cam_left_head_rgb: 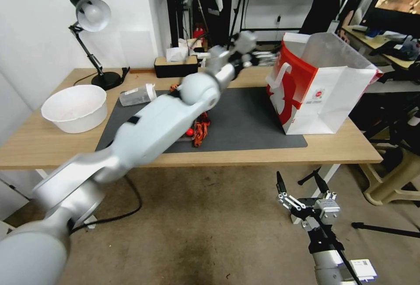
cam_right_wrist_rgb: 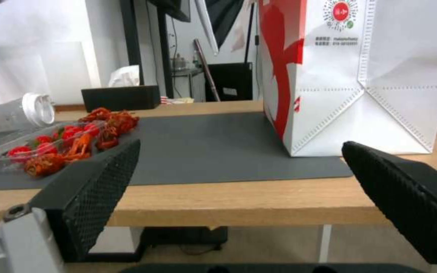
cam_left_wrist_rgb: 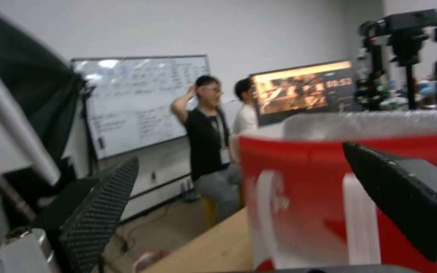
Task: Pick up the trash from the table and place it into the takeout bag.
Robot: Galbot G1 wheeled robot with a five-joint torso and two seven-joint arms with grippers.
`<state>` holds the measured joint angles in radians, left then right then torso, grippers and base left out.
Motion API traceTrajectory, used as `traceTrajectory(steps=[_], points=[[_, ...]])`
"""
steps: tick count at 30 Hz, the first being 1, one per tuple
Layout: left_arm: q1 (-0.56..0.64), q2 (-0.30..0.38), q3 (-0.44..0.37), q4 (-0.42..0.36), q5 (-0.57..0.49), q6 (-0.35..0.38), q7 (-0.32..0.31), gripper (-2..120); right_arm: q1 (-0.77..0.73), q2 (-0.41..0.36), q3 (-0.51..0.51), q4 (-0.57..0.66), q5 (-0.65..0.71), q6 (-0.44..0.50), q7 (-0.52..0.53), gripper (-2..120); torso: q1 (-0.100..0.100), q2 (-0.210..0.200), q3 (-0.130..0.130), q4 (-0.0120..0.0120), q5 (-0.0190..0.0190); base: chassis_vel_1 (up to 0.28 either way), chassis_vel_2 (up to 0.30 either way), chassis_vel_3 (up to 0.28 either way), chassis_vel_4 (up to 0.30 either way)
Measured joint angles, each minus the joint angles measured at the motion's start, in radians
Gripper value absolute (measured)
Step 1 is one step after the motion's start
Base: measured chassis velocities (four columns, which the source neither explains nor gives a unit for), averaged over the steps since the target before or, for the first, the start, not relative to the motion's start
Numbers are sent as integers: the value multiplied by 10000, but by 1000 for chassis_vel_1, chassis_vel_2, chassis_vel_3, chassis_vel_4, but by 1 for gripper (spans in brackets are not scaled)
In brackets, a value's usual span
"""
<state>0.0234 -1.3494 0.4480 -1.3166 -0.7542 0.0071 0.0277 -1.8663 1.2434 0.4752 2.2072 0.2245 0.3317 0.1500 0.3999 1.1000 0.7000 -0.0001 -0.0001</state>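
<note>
Lying sideways, plastic cup cap toward bag.

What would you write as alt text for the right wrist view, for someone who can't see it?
The open right pincer hangs in front of the edge of the light-wood table, facing a stiff white-and-red paper takeout bag standing on a dark grey mat. Farther along lie a clear tray of red fruit, red crawfish and a toppled clear white-capped plastic cup.
</note>
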Motion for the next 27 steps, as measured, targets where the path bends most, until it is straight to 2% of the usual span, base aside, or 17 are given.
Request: traceTrajectory(steps=[1,4,5,8,10,12,13,16,17,19,20,22,24,26,27], points=[[0,0,0,0,0,0,0,100,0,0,0,0,0,0,0,100,0,0,0,0,0,0,0,0,0],[1323,1263,-878,-1440,196,302,-397,100,4,-44,-29,0,10,-6,8,100,0,0,-2,5,-3,0,0,0,0],[1323,1263,-878,-1440,196,302,-397,100,4,-44,-29,0,10,-6,8,100,0,0,-2,5,-3,0,0,0,0],[3351,2171,-2345,-3048,542,819,-909,100,-101,63,-80,11,19,1,13,100,0,0,-1,1,-5,0,0,0,0],[3663,2294,-2576,-3299,666,875,-975,100,-117,62,-81,11,18,8,12,100,0,0,-2,1,-4,0,0,0,0],[5092,2803,-3456,-4319,1283,1106,-1217,100,-162,23,-79,7,15,21,7,100,0,0,-1,0,-5,0,0,0,0],[5092,2803,-3456,-4319,1283,1106,-1217,100,-162,23,-79,7,15,21,7,100,0,0,-1,0,-5,0,0,0,0],[7186,3288,-5097,-5555,1767,1195,-1436,100,-169,13,-125,-4,-1,49,-8,100,0,1,-1,2,3,0,0,0,0],[7186,3288,-5097,-5555,1767,1195,-1436,100,-169,13,-125,-4,-1,49,-8,100,0,1,-1,2,3,0,0,0,0],[8153,3514,-5766,-6020,1953,1184,-1496,100,-130,10,-198,-40,-10,58,-16,100,0,1,0,1,-6,0,0,0,0],[8153,3514,-5766,-6020,1953,1184,-1496,100,-130,10,-198,-40,-10,58,-16,100,0,1,0,1,-6,0,0,0,0],[8925,3657,-6287,-6353,2147,1169,-1558,100,-78,5,-273,-64,-22,62,-20,100,0,1,-2,-1,7,0,0,0,0],[9865,3704,-6792,-6628,2479,1156,-1576,100,-40,3,-320,-74,-27,62,-21,100,-1,1,0,2,-5,0,0,0,0],[10004,3704,-6874,-6672,2527,1151,-1576,100,-35,2,-327,-74,-28,62,-21,100,0,1,0,2,-5,0,0,0,0],[10746,3682,-7344,-6904,2708,1053,-1572,100,-21,3,-354,-80,-30,64,-22,100,-1,1,-1,-2,3,0,0,0,0]])
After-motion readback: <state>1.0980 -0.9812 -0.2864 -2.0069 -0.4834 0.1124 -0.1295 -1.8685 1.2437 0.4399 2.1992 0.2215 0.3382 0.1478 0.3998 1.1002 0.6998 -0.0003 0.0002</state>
